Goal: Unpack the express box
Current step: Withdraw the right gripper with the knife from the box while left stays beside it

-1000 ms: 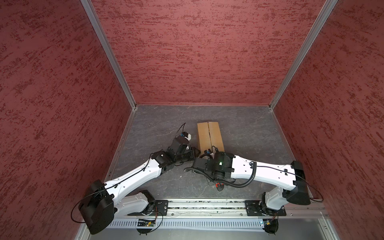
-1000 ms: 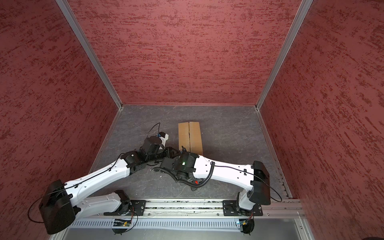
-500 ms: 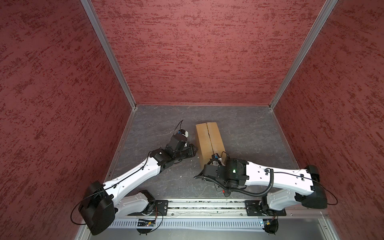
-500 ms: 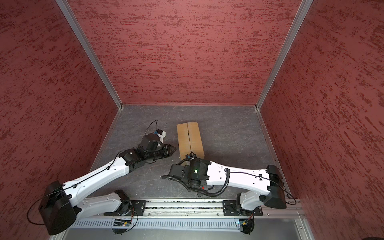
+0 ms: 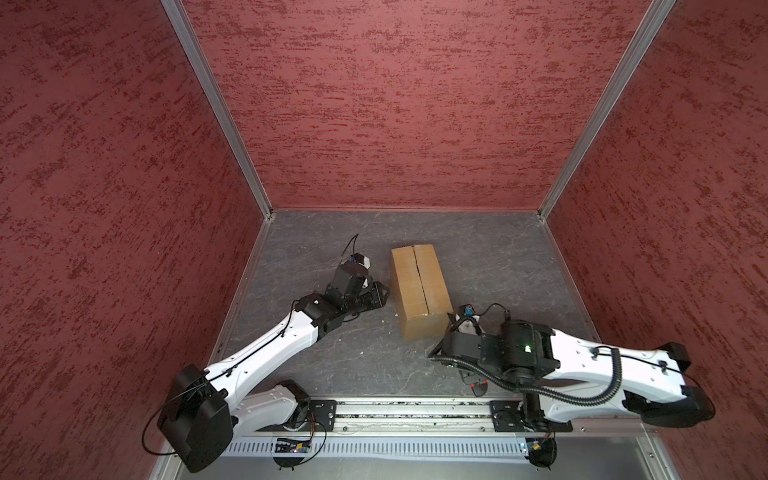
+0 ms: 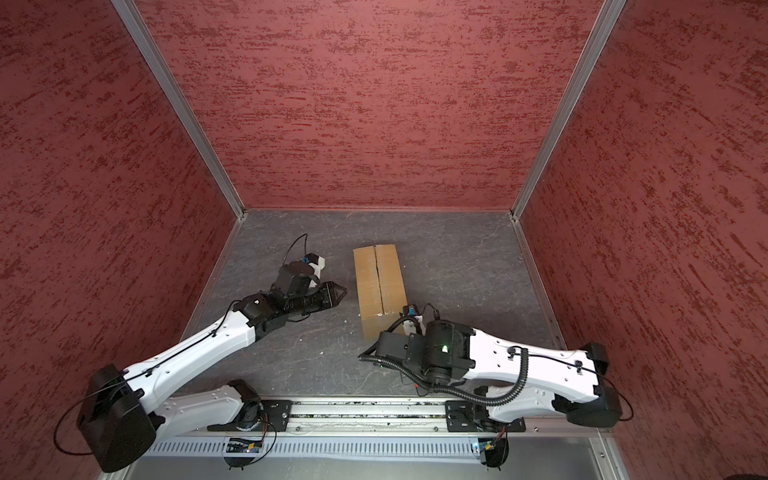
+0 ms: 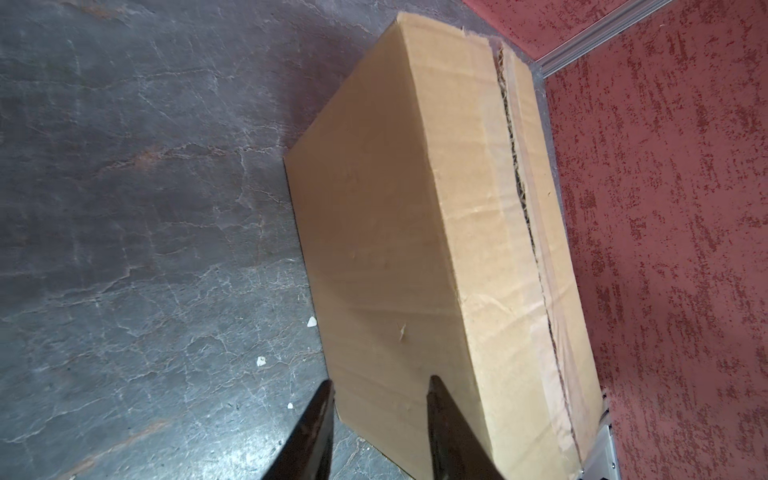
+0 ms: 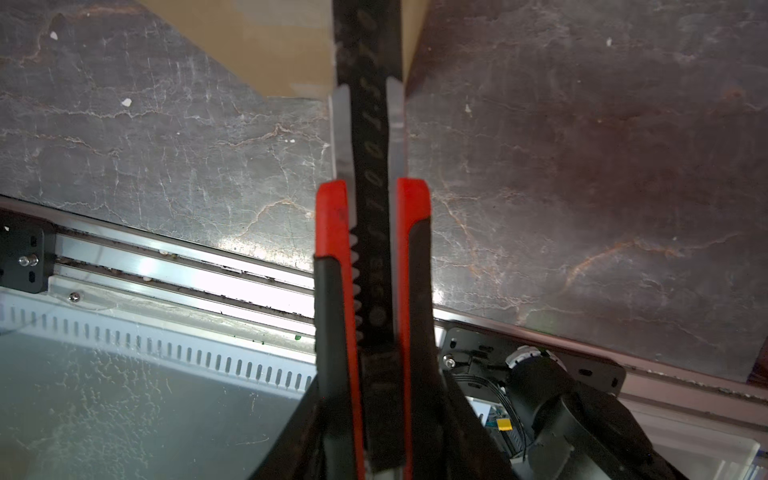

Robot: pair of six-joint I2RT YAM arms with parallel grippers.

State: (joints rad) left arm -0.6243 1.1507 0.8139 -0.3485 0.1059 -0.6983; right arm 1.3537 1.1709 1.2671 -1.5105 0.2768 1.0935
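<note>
Since earlier, right gripper [image 8: 374,399] backed off box [image 5: 419,286], clamped on knife [image 8: 330,216]. Box closed, contents hidden. Left gripper [image 7: 380,382] parted, empty, just beside it.

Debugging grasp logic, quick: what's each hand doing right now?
Left hand: open, holding nothing.
Right hand: closed on the red-and-black knife.

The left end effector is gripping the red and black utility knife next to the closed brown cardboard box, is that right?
Not quite: the right end effector grips the red and black utility knife, as the right wrist view shows. The left end effector is open and empty beside the closed brown cardboard box.
</note>
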